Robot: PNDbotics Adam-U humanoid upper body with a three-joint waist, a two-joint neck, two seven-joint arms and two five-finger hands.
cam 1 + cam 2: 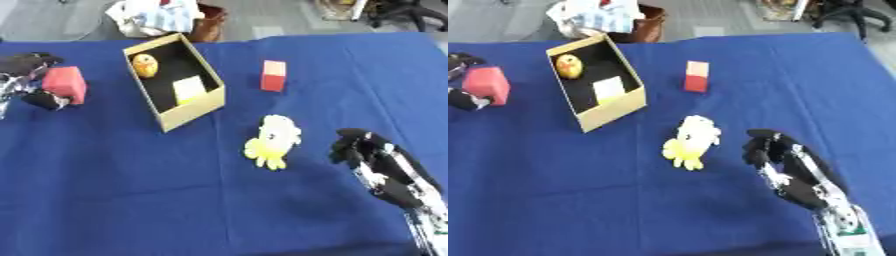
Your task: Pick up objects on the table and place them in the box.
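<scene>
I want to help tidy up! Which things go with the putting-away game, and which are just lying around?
For the job: cardboard box; red block, held by the left robot hand; red-and-pink block; yellow-and-white soft toy. Already in the box: yellow round toy, pale square block.

Just lying about: bundle of cloth and brown basket behind the table.

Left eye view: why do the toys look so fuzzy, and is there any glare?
Left eye view: soft throughout, the yellow-and-white toy lacks crisp edges; no glare on the blue cloth. Right eye view: equally soft, the right hand blurred, the box interior dark.
</scene>
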